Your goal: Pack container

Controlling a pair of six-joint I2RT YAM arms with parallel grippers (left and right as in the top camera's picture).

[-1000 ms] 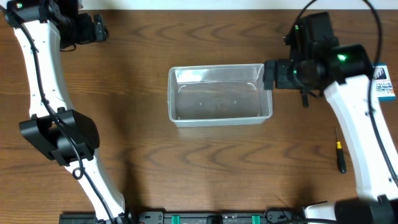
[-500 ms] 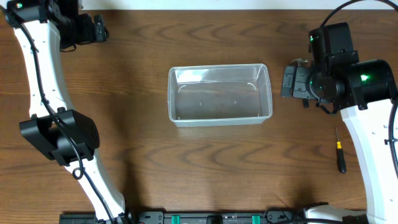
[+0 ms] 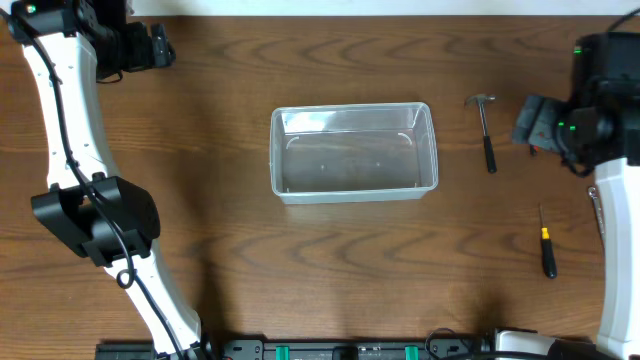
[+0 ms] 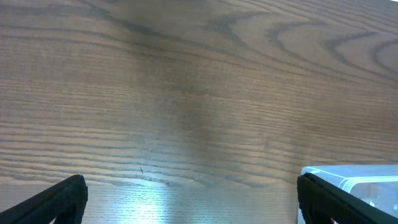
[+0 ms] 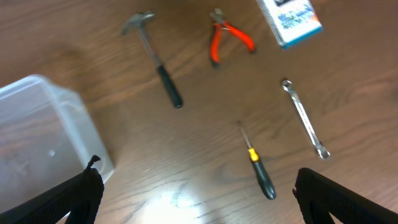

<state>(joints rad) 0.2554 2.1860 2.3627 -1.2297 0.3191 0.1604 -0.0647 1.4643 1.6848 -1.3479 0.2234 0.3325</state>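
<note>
The container (image 3: 352, 108), a clear plastic tub, stands with nothing in it at the middle of the table; its corner (image 5: 43, 127) also shows at the left of the right wrist view. My right gripper (image 3: 528, 120) hangs open to its right, above the table between the hammer (image 3: 486, 132) and the table's right edge. Below its wide-apart fingers (image 5: 62, 200) lie a hammer (image 5: 155, 59), red-handled pliers (image 5: 227, 38), a wrench (image 5: 305, 118) and a screwdriver (image 5: 258, 165). My left gripper (image 3: 158, 46) is open at the far left corner, holding nothing.
A small blue-and-white box (image 5: 289, 15) lies beyond the pliers. The screwdriver (image 3: 546, 245) rests near the right edge, with the wrench (image 3: 598, 205) partly under my right arm. In the left wrist view, bare wood lies between the fingers (image 4: 56, 202) and the container's corner (image 4: 367, 180) shows.
My right arm has swung right, away from the container's right end, uncovering the hammer. The left arm and the container have not moved.
</note>
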